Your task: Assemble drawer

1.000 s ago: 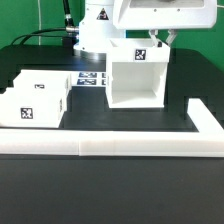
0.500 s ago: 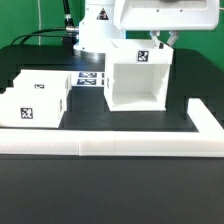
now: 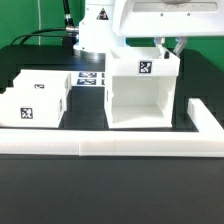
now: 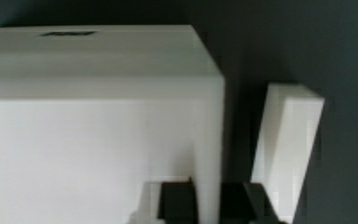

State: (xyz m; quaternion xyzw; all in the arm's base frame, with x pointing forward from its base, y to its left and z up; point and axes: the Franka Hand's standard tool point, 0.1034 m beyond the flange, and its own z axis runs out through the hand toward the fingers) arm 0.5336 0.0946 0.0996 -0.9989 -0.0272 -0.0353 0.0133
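Observation:
The drawer's casing [image 3: 140, 95], a large white open-fronted cube with a square tag on its top front, stands on the dark table just behind the front rail. My gripper [image 3: 168, 46] is at its top, on the exterior view's right, shut on the casing's side wall. In the wrist view the black fingers [image 4: 172, 203] stand on either side of the thin white wall of the casing [image 4: 87, 120], and the gripper [image 4: 217, 203] clamps it. Two smaller tagged tray boxes [image 3: 35, 97] sit together at the exterior view's left.
A long low white border rail [image 3: 110, 146] runs along the front and turns back at the exterior view's right [image 3: 205, 118]; it also shows in the wrist view [image 4: 293, 140], close beside the casing. The marker board [image 3: 90, 78] lies behind, by the robot base [image 3: 95, 35].
The casing has moved forward toward the front rail with my gripper holding it; it now looks larger and sits lower in the exterior view. The tray boxes have not moved.

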